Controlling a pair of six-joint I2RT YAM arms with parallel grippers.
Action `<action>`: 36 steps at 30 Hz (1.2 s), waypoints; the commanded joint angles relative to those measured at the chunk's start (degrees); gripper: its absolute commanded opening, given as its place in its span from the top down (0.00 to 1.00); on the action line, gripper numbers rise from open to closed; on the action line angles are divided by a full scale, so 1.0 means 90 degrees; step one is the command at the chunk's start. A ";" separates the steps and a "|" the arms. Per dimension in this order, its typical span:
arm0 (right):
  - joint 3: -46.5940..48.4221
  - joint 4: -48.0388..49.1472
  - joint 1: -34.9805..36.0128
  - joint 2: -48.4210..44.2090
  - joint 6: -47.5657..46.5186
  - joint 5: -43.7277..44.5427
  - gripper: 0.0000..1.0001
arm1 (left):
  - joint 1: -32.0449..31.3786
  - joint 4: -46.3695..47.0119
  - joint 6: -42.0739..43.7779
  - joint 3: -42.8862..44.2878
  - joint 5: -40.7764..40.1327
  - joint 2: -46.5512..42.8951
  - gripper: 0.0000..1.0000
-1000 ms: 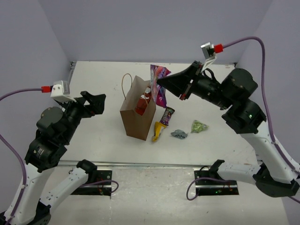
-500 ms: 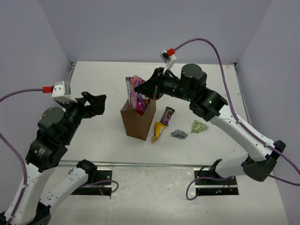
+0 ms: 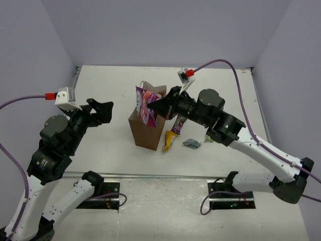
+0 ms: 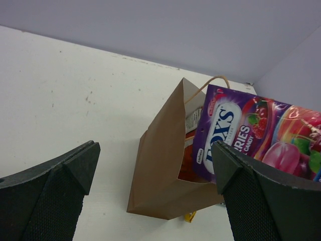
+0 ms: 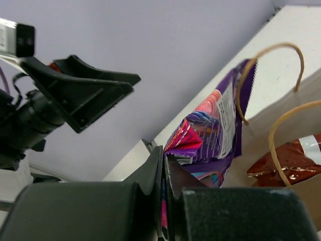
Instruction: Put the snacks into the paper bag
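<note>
The magenta pouch point(image 3: 144, 103) hangs tilted over the open mouth of the paper bag point(image 3: 146, 131), its lower edge not yet inside the rim. The right gripper point(image 3: 156, 107) has its fingers pinched tight on the pouch's side. The bag stands upright near the middle of the table point(image 3: 100, 90), with a red chip bag point(image 5: 284, 159) already in it (only its glossy top shows). Just right of the bag lie a dark purple bar point(image 3: 178, 123), a yellow wrapper point(image 3: 168, 142) and a grey wrapper point(image 3: 191, 144). The left gripper point(image 3: 103, 109) hovers well left of the bag, fingers spread wide and holding nothing.
</note>
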 commanded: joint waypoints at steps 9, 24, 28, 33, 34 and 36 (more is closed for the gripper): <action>0.1173 0.0574 0.0115 -0.0059 -0.0607 0.0345 1.00 | 0.0002 0.0117 0.0026 0.0013 -0.0020 -0.0038 0.00; 0.1192 0.0614 0.0145 0.0165 0.0106 0.1645 1.00 | 0.0002 0.0107 0.0065 0.0062 -0.0040 -0.0019 0.00; 0.1329 0.0574 0.0145 0.0459 0.0223 0.1616 1.00 | -0.0008 0.0078 0.0075 0.0081 -0.0069 -0.0029 0.00; 0.1494 0.0204 0.0145 0.0751 0.0370 0.1557 0.61 | -0.0008 0.0039 0.0094 0.0091 -0.0108 -0.0048 0.00; 0.1563 0.0010 0.0145 0.0781 0.0389 0.1596 0.36 | -0.0008 0.0039 0.0094 0.0081 -0.0118 -0.0048 0.00; 0.1865 -0.0264 0.0145 0.0859 0.0399 0.1751 0.01 | -0.0008 0.0029 0.0094 0.0072 -0.0137 -0.0039 0.00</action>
